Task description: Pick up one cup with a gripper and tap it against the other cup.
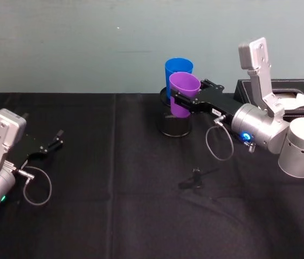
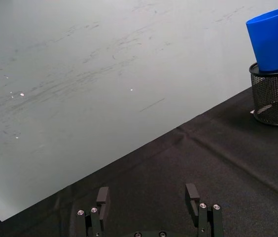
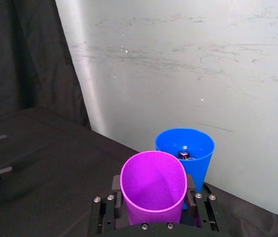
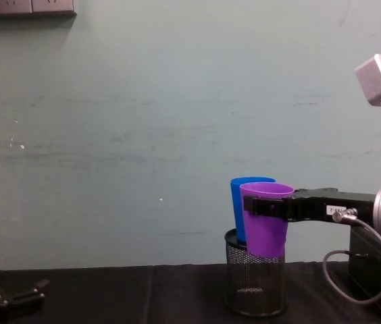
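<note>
My right gripper (image 1: 180, 101) is shut on the purple cup (image 1: 184, 93), its flat black fingers (image 3: 116, 190) clamped on either side of it. The purple cup (image 3: 154, 185) is held upright and off the table, right against the near side of the blue cup (image 3: 188, 147). The blue cup (image 1: 178, 68) stands upright on a black wire-mesh pen holder (image 4: 254, 283). From the chest, the purple cup (image 4: 266, 226) overlaps the blue cup (image 4: 239, 202), its base down at the holder's rim. My left gripper (image 1: 55, 142) rests open at the table's left, far away.
A black box (image 1: 281, 93) with something white inside sits at the back right, behind my right arm. A small black object (image 1: 195, 178) lies on the black cloth mid-table. The pale wall stands close behind the pen holder (image 2: 276, 98).
</note>
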You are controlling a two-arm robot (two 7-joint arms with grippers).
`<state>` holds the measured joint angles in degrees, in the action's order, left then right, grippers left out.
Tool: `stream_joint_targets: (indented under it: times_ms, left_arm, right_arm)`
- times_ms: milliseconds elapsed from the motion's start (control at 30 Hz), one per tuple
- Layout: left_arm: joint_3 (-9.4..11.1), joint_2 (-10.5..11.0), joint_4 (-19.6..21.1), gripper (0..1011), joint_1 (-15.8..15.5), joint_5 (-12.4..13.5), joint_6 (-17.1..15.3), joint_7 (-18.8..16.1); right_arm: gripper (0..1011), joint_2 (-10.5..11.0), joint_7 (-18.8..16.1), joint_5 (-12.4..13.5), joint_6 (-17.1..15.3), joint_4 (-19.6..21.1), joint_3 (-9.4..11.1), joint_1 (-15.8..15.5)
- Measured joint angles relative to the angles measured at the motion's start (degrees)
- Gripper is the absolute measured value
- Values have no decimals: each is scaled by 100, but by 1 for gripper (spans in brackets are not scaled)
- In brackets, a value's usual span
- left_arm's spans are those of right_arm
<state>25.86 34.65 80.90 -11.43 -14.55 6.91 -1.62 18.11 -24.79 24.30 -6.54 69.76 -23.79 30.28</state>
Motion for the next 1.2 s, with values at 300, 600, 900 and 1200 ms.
stream_joint_targets:
  times_ms: [300,600,900,1200]
  left_arm:
    - [0,0,0,1000,0,0,0,0]
    - [0,0,0,1000,0,0,0,0]
    - [0,0,0,1000,0,0,0,0]
    - [0,0,0,1000,0,0,0,0]
  right_arm:
    - [723,-31,4,-15,-51,1,33,1]
    - [723,-64,34,-24,-77,-14,65,17]
    - [723,-98,49,-25,-91,-44,91,59]
    - [723,-156,43,-31,-100,-192,92,187]
